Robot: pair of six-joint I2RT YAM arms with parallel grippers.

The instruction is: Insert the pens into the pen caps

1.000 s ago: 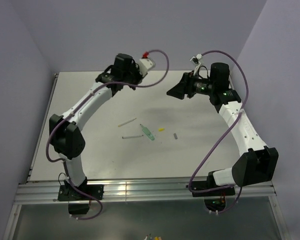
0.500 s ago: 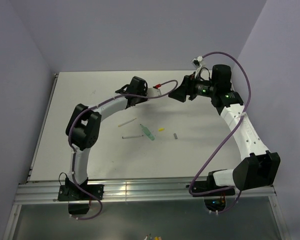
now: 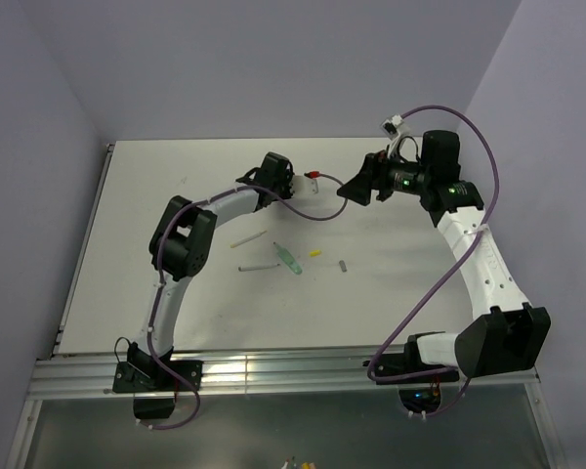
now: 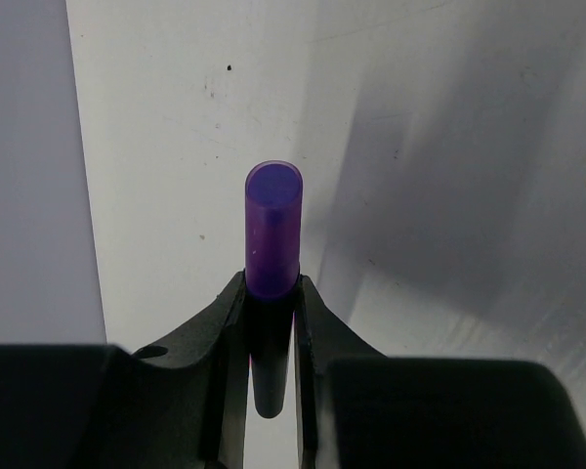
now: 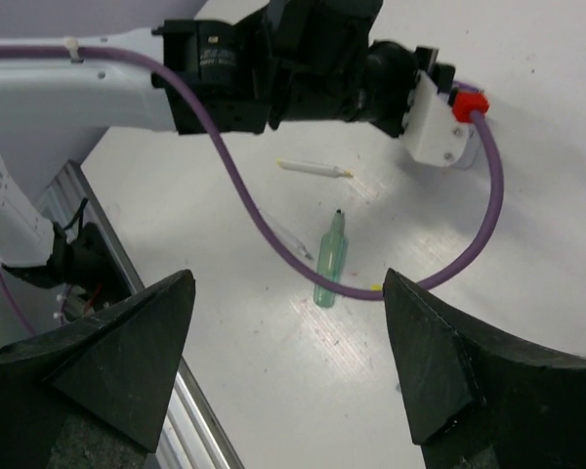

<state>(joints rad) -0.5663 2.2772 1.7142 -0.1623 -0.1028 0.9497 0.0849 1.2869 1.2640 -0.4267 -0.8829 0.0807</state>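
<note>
White table [image 3: 156,293], lavender walls around. Left gripper [image 4: 271,285] clamped on the black pen with purple tip [image 4: 272,230], at 12 o'clock of the loose pieces. Right gripper [image 5: 288,283] spread wide, empty, at 1 o'clock. Mid-table: green pen [image 3: 288,259]; yellow cap [image 3: 315,253] at its 3 o'clock, grey cap [image 3: 343,265] beyond; pale yellow pen [image 3: 248,238] at 10, grey-white pen [image 3: 258,267] at 9.
</note>
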